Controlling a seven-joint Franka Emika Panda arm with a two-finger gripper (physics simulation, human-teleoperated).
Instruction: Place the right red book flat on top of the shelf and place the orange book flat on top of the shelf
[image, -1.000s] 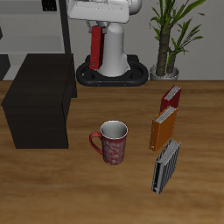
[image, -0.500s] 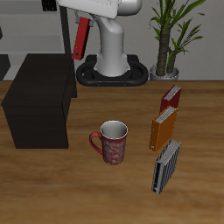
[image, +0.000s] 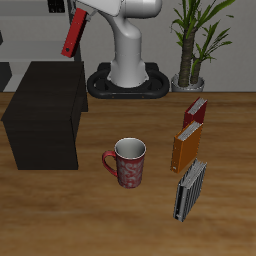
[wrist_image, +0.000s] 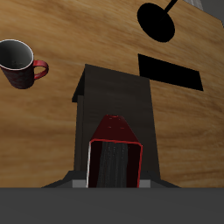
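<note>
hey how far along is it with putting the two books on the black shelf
Nothing is finished: the shelf top is bare. In hand: the gripper holds the right red book up in the air above the shelf's back, tilted, not yet flat. Left: lay it down, then fetch the orange book, standing on the table beside the mug.
</note>
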